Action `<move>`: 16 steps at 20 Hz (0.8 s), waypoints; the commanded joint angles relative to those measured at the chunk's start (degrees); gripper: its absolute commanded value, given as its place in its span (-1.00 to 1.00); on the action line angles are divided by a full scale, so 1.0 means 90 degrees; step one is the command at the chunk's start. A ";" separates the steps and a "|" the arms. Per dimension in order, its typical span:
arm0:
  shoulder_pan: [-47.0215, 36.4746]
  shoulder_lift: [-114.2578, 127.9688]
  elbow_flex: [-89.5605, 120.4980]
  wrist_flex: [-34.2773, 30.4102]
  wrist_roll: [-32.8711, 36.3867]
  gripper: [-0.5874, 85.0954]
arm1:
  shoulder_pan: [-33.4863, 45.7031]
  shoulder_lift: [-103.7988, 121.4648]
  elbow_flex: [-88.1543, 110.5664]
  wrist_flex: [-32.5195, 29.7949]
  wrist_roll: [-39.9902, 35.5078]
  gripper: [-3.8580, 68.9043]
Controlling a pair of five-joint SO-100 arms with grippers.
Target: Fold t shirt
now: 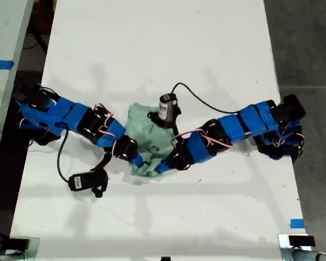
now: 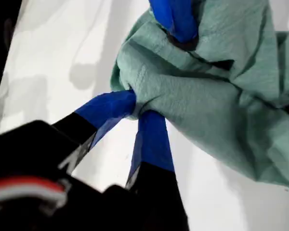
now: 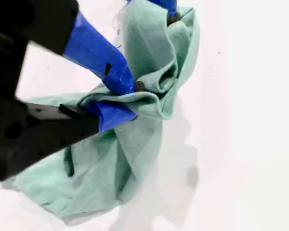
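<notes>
My first gripper (image 2: 137, 108) is pinching a bunched corner of the t shirt (image 2: 221, 91), and my second gripper (image 3: 127, 98) is clamping a gathered fold of it too. The mint cloth is held crumpled above the white tabletop (image 1: 163, 54) between the two arms, near the middle of the exterior view. Both grippers are meeting close together at the garment's near edge, so the bulk is trailing away from them toward the far side; I judge that spreading them apart would flatten it.
</notes>
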 commanded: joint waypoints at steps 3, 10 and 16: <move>-0.1465 0.0703 -0.0137 0.1143 0.0498 -0.99 | 0.1348 0.0723 0.0176 0.0273 -0.0742 -0.89; -0.3350 0.0664 0.0684 0.1758 0.1641 -0.16 | 0.3066 0.1494 0.1729 0.0156 -0.0928 -0.03; -0.4004 0.3984 0.1211 0.1875 0.1758 -0.30 | 0.3877 0.5449 0.3301 0.1680 -0.0801 0.12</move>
